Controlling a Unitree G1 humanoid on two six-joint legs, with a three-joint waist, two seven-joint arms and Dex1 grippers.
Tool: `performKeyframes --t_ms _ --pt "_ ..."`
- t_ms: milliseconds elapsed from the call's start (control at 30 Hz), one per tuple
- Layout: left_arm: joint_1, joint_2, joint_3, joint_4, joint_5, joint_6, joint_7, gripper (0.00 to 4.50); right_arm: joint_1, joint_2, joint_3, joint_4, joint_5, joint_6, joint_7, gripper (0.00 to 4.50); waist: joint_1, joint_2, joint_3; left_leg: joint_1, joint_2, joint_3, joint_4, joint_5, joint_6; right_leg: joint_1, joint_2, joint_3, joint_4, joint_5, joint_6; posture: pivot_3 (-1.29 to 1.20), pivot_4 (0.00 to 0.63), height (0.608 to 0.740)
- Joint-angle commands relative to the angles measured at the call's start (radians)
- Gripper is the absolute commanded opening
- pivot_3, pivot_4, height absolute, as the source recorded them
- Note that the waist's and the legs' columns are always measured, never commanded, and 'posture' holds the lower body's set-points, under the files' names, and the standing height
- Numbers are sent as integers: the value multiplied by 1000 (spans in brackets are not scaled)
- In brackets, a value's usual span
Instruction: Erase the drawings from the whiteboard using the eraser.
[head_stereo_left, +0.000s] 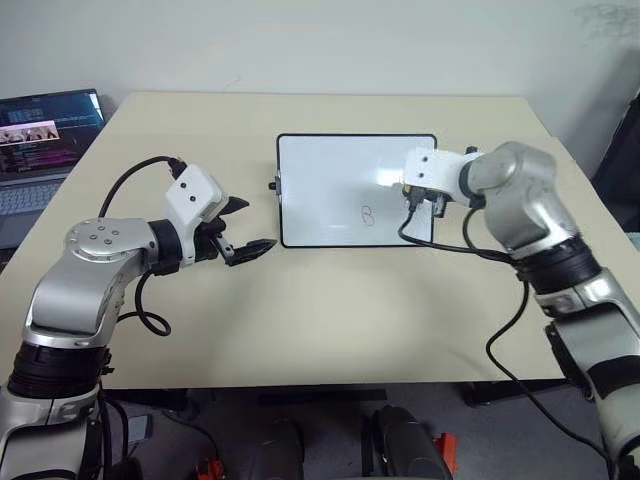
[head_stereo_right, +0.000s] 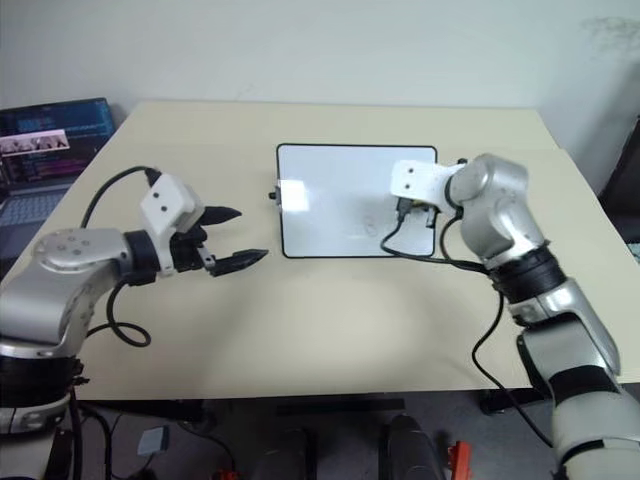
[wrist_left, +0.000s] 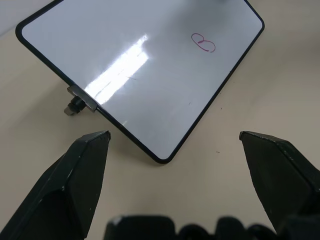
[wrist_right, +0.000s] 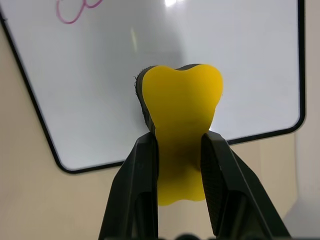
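The whiteboard (head_stereo_left: 340, 180) lies flat in the middle of the table, with one small B-like drawing (head_stereo_left: 367, 215) near its front edge; it appears pink (wrist_left: 203, 43) in the left wrist view. My right gripper (wrist_right: 179, 137) is shut on the yellow eraser (wrist_right: 180, 100), whose black base faces the board. It hovers over the board's right part near the middle of its right edge, to the right of the drawing. My left gripper (head_stereo_left: 250, 228) stands open with nothing in it over the bare table, just left of the board's front left corner.
An open laptop (head_stereo_left: 45, 140) sits at the table's far left edge. A small black knob (wrist_left: 75, 106) sticks out of the board's left side. Cables hang from both wrists. The tan table (head_stereo_left: 330, 320) stretches bare in front of the board.
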Motion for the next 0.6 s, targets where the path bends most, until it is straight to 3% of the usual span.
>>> performKeyframes --t_ms 33,400,600 --pt "-12 23 23 1 9 -30 -11 4500 19 -42 -22 -45 -1 71 36 832 1 0 0 0 0 0 0 0 0 0 0 0 0 0 0 0 150 740" --pt "-23 47 27 27 24 -43 -30 4500 -17 -65 -48 -84 68 242 110 832 -1 0 0 0 0 2 0 0 0 0 0 1 -1 0 0 0 150 740" --pt "-17 43 34 15 22 -40 -22 4500 -62 -50 -59 -54 108 252 56 832 -2 0 0 0 0 2 0 0 0 0 0 1 0 0 0 0 150 740"
